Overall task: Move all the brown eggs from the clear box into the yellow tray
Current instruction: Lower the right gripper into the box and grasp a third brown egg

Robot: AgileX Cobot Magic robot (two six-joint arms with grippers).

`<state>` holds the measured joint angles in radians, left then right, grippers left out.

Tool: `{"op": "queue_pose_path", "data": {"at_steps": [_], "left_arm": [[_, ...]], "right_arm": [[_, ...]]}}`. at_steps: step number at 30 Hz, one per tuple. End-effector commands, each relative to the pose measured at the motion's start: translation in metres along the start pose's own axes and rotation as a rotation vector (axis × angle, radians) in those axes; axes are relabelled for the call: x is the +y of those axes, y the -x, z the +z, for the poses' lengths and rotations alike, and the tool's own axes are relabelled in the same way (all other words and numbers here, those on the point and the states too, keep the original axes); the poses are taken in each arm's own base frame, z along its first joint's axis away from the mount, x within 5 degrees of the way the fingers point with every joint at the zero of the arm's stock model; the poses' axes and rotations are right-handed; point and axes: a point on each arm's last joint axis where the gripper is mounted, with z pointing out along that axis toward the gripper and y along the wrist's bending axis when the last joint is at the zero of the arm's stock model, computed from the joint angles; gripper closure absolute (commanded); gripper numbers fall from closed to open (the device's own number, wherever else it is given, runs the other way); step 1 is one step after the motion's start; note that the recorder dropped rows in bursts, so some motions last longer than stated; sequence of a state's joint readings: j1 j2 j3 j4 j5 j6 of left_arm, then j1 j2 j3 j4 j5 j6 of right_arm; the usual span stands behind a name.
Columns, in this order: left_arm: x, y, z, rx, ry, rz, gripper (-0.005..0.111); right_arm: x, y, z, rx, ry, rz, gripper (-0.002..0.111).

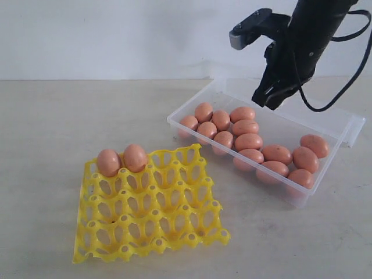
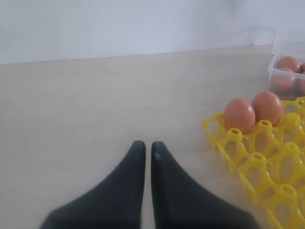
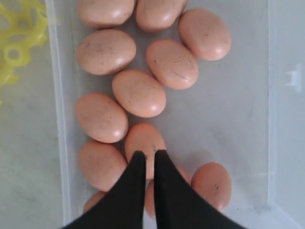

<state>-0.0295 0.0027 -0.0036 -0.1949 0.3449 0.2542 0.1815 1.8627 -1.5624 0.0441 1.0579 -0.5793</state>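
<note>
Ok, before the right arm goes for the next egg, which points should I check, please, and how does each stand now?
1. right gripper empty: ok, it holds nothing.
2. right gripper opened for a pick: not ok, the jaws are shut.
3. right gripper above the clear box: ok.
4. brown eggs reachable in the box: ok, it is open on top.
5. Free cups in the yellow tray: ok, only two are filled.
6. left gripper clear of the tray: ok, shut, beside it over the table.

Black cabled arm [image 1: 317, 29], tapered gripper [image 1: 265, 102]
</note>
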Motion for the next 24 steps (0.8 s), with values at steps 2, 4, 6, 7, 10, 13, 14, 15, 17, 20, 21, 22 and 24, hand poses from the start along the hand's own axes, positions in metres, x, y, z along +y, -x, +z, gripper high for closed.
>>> {"op": "queue_pose_path", "data": {"at_steps": [2,4,6,7,10,13,14,15,17,20,21,22,24], "left_arm": [[0.0,-0.001,0.0,-0.003,-0.003,0.004,0.103],[0.0,-0.001,0.0,-0.003,-0.003,0.004,0.103],[0.0,-0.001,0.0,-0.003,-0.003,0.004,0.103],[0.0,-0.001,0.0,-0.003,-0.003,0.004,0.103],[0.0,-0.001,0.0,-0.003,-0.003,0.004,0.103],[0.0,-0.001,0.0,-0.003,-0.003,0.004,0.103],[0.0,-0.001,0.0,-0.003,-0.003,0.004,0.103],[0.0,-0.001,0.0,-0.003,-0.003,0.004,0.103],[0.0,-0.001,0.0,-0.003,-0.003,0.004,0.103],[0.0,-0.001,0.0,-0.003,-0.003,0.004,0.103],[0.0,-0.001,0.0,-0.003,-0.003,0.004,0.103],[0.0,-0.001,0.0,-0.003,-0.003,0.004,0.103],[0.0,-0.001,0.0,-0.003,-0.003,0.004,0.103]], "right_arm": [[0.001,-0.002,0.025,0.078,0.053,-0.218,0.09],[0.001,-0.003,0.033,0.102,0.071,-0.262,0.075],[0.0,-0.004,0.035,0.115,0.07,-0.28,0.064],[-0.002,-0.005,0.036,0.126,0.057,-0.294,0.061],[-0.004,-0.006,0.039,0.144,0.037,-0.314,0.059],[-0.005,-0.006,0.046,0.146,0.037,-0.315,0.059],[-0.005,-0.006,0.05,0.147,0.037,-0.318,0.059],[-0.005,-0.005,0.053,0.143,0.035,-0.334,0.059],[-0.006,-0.005,0.061,0.138,0.036,-0.381,0.059],[-0.007,-0.003,0.07,0.129,0.03,-0.396,0.059],[-0.007,-0.003,0.073,0.129,0.028,-0.397,0.059],[-0.008,-0.003,0.074,0.126,0.024,-0.396,0.059],[-0.01,-0.003,0.078,0.124,0.019,-0.398,0.059]]}}
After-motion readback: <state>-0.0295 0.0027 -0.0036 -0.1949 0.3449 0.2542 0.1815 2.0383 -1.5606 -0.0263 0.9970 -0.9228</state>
